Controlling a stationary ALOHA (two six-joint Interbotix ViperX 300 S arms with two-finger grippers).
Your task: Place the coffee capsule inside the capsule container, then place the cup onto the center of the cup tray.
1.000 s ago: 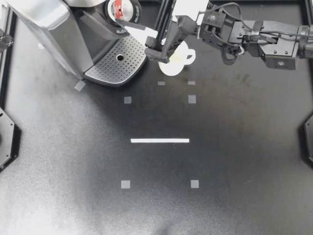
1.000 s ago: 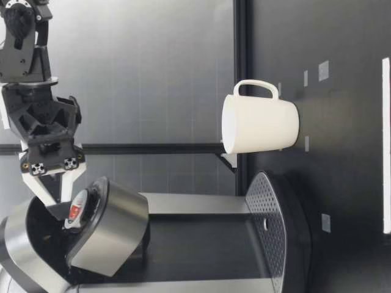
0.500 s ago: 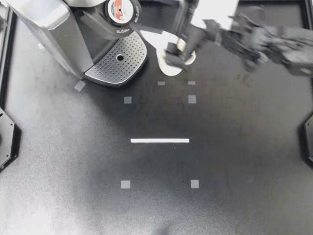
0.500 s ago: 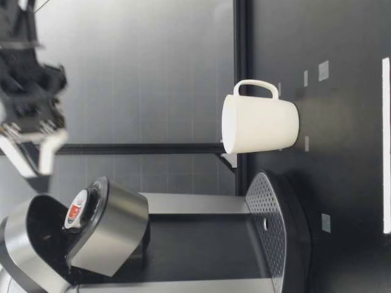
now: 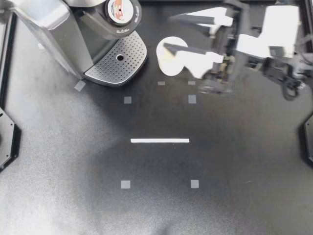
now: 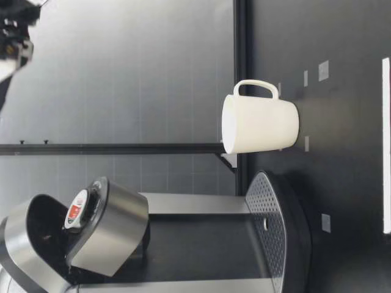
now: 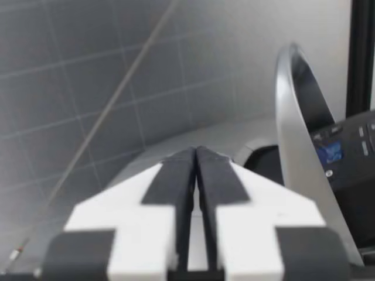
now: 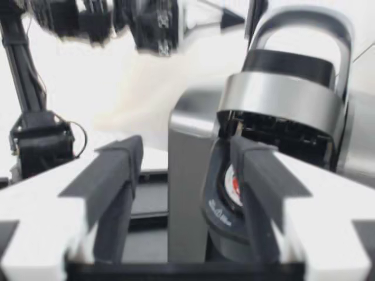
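1 second ago your right gripper [image 5: 167, 32] stood at the top of the silver-and-black coffee machine [image 5: 49, 24]. Now it has drawn back toward its own side, fingers spread wide with nothing between them. The red-and-white coffee capsule [image 5: 120, 8] is left seated in the round black capsule holder [image 5: 133, 18], so step 1 looks done and only the cup step remains. The white ceramic cup [image 6: 259, 125] has not shifted: it stands upright on the black table [image 5: 156, 210] just beside the perforated grey cup tray [image 5: 120, 58], handle turned away from the machine, and in the top view it lies partly under the open fingers. Your left gripper [image 7: 196, 153] is pinched closed on nothing. Mind the machine's head overhanging the tray when you bring the cup in. The grey tape squares [image 5: 127, 100] and white tape strip [image 5: 160, 140] block nothing.
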